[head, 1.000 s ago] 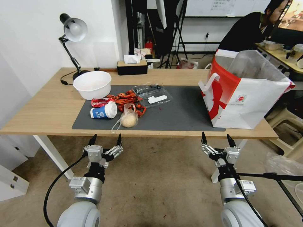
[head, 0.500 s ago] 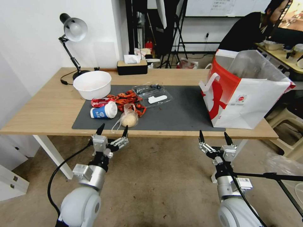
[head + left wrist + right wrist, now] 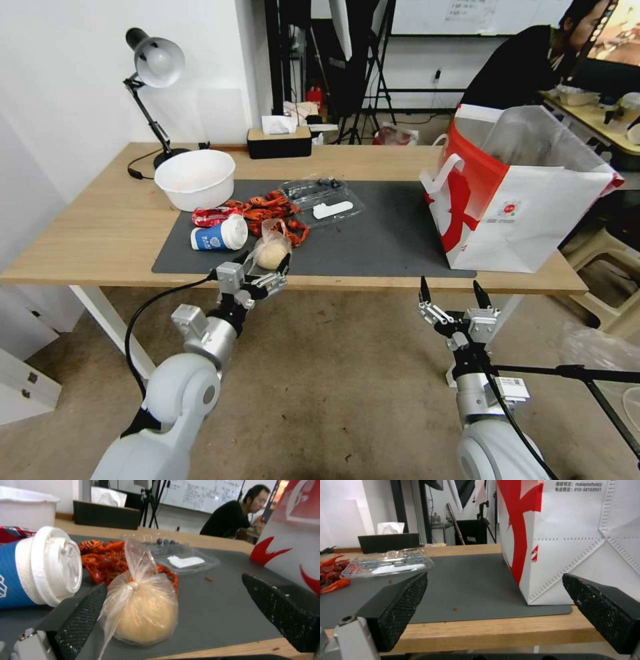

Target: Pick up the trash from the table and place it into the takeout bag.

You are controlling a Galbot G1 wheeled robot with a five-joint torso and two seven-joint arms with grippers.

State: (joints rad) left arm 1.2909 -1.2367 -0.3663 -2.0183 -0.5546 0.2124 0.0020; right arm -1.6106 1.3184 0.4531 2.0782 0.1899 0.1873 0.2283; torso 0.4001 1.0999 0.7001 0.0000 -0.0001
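where left gripper (image 3: 261, 264) gapes, bun bag (image 3: 143, 605) shows knotted.

even, bright indoor light; soft wrist views, bowed head-view edges

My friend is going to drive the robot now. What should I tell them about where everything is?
Left gripper: open, at the table's near edge, fingers either side of the clear bag with bun, not yet closed on it.
Right gripper: open, holding nothing, below the near edge in front of the takeout bag.
Trash on the mat: blue-white paper cup lying on its side, red wrapper, red crayfish shells, clear plastic tray, white bowl.
Done: none of that trash is bagged.
Left: grab the bun bag, drop it in the takeout bag, then the rest.
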